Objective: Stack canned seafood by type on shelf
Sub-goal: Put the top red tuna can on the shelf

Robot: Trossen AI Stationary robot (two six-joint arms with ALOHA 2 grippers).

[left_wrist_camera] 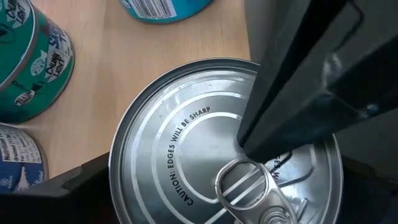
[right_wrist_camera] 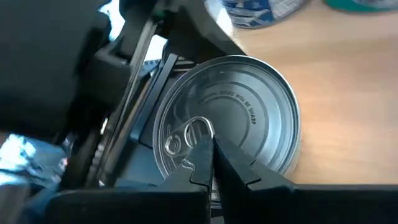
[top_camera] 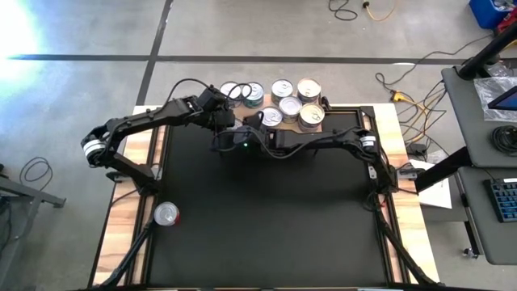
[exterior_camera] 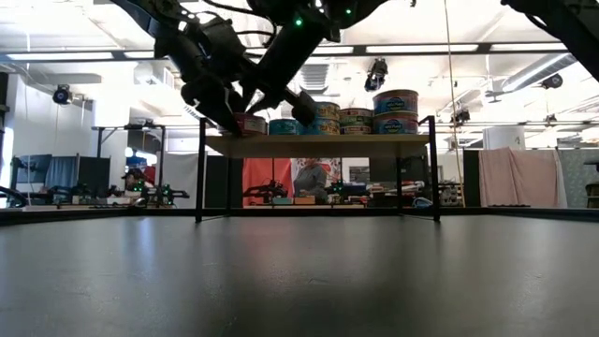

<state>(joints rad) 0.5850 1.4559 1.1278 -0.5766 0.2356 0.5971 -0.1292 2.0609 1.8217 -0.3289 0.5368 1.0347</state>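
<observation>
The shelf (exterior_camera: pixel 318 145) stands at the table's far edge with several tins of canned seafood (top_camera: pixel 291 107) on it, some stacked (exterior_camera: pixel 396 110). At its left end a silver-topped tin (left_wrist_camera: pixel 186 137) rests with its base on the wooden top. My left gripper (top_camera: pixel 225 120) is open, one finger on either side of that tin, close to its wall. My right gripper (right_wrist_camera: pixel 210 144) reaches in from the right, shut, with its tips on the tin's lid. My right gripper presses its shut fingertips (left_wrist_camera: pixel 261 140) down on the tin's lid (right_wrist_camera: pixel 236 118), right beside the pull ring (right_wrist_camera: pixel 189 134). The fingers come slanting down from the table's right side. The tin stands upright on the shelf. Whether my left gripper's fingers touch the tin's wall, I cannot tell.
A lone red tin (top_camera: pixel 166 213) stands at the table's near left, on the black mat's edge. More tins (left_wrist_camera: pixel 28 59) stand close around the held one on the shelf. The shelf's black legs (exterior_camera: pixel 201 178) rise from the table's far edge.
</observation>
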